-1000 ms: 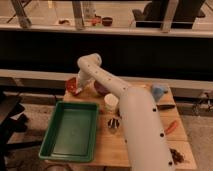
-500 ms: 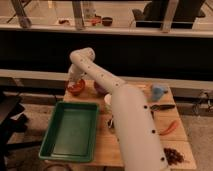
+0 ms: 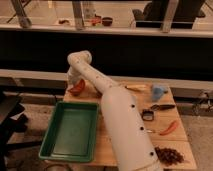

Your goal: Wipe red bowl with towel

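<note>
Above the wooden table (image 3: 172,142), jaws hover by red bowl (image 3: 77,88).

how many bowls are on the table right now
1 in view: the red bowl, at the table's far left corner beyond the green tray, with the gripper down at it. The arm may hide another.

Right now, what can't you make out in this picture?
Camera view:
- Towel: visible, crumpled at the table's far right.
- Hand: down at the red bowl, mostly hidden by the arm's end.
- Red bowl: partly covered by the hand; inside unseen.
- Table middle: hidden by the arm.
</note>
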Tool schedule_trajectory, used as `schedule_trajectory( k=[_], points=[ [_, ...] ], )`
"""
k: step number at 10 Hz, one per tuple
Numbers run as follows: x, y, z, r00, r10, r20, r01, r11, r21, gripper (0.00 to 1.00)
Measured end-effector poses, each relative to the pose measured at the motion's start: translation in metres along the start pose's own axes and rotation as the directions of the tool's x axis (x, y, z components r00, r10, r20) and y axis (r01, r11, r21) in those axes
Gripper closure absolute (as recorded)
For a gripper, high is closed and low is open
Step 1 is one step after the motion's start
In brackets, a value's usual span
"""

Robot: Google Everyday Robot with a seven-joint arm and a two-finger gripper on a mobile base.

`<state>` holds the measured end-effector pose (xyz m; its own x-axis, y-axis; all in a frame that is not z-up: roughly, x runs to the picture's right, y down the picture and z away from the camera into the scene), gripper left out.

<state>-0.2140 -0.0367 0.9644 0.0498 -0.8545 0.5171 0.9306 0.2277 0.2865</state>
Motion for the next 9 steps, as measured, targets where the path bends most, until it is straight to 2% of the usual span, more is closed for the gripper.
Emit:
schedule_trajectory(
  k=[3,9],
  points=[
    [-0.002,0.022,0.002,1.000,0.020,-0.001,-0.020,0.999,-0.028,0.99],
    [0.003,0.017,0.014,0.998,-0.034,-0.062,0.032,0.999,-0.030,0.99]
  ],
)
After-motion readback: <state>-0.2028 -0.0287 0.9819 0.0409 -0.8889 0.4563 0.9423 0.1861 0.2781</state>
